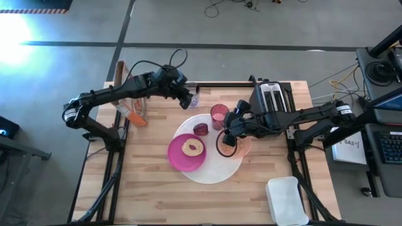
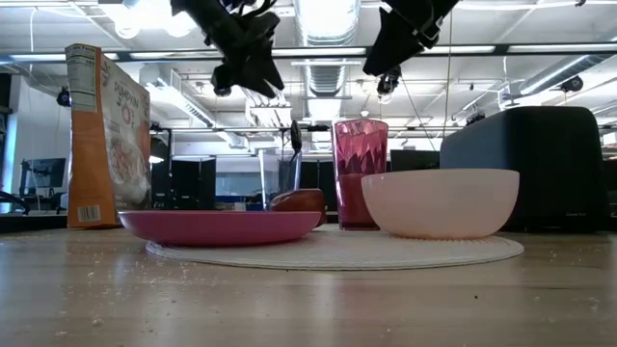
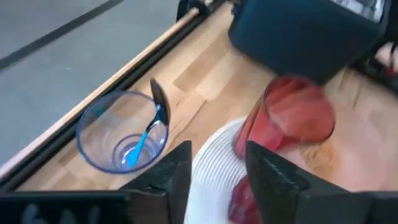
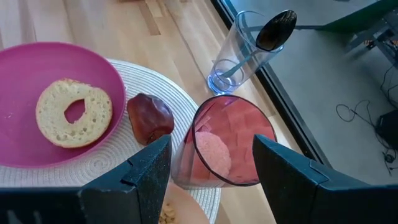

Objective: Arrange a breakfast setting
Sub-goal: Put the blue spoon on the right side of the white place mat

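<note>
The magenta plate [image 2: 220,226] is sitting nearest on the white mat [image 2: 337,253], peach bowl [image 2: 441,201] to its right. The left tool [image 1: 186,99] is hovering released above the far clear glass [image 1: 194,98] holding the spoon [image 4: 273,31]; the right tool [image 1: 230,133], fingers spread, is apparently hanging empty over the bowl.

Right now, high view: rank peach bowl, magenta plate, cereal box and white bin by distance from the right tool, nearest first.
Measured from the right tool:
1. Peach bowl, directly beneath and beside it on the mat's right edge.
2. Magenta plate, on the mat's left side.
3. White bin, at the table's near right corner.
4. Cereal box, at the far left edge.
</note>
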Robot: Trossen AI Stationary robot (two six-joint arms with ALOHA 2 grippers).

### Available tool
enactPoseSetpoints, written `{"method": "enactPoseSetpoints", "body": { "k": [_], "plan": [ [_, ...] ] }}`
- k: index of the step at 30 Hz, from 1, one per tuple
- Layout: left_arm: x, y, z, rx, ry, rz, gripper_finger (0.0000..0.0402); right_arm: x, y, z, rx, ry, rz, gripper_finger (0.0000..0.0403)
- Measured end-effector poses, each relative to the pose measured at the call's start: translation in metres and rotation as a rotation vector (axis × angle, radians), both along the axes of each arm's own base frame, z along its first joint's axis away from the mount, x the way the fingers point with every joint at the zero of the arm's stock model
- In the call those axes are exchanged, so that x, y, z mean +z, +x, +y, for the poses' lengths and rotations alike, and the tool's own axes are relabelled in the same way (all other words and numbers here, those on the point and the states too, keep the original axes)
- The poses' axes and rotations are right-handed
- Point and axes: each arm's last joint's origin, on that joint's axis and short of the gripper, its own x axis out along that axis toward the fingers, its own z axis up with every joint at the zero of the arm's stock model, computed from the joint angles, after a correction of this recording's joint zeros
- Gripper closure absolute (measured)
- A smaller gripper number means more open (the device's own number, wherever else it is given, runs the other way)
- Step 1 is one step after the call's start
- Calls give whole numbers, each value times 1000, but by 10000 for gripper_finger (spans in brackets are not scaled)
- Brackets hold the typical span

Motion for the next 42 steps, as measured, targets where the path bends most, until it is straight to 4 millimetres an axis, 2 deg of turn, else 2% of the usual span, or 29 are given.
{"method": "enactPoseSetpoints", "body": {
  "k": [6,14,20,27,30,42],
  "plan": [
    [-4,0,0,-103,103,49,240,0,0,0,-1,2,-2,188],
    [-18,3,-1,-123,128,37,237,0,0,0,-1,2,-3,188],
    [-43,7,1,52,207,-5,237,0,1,0,-2,3,-6,188],
    [-60,12,3,128,192,-181,237,0,1,0,-2,3,-8,188],
    [-71,15,6,189,197,-197,237,0,1,0,-2,3,-8,188],
    [-86,31,14,225,234,-210,237,0,1,0,-2,3,-12,188]
  ]
}}
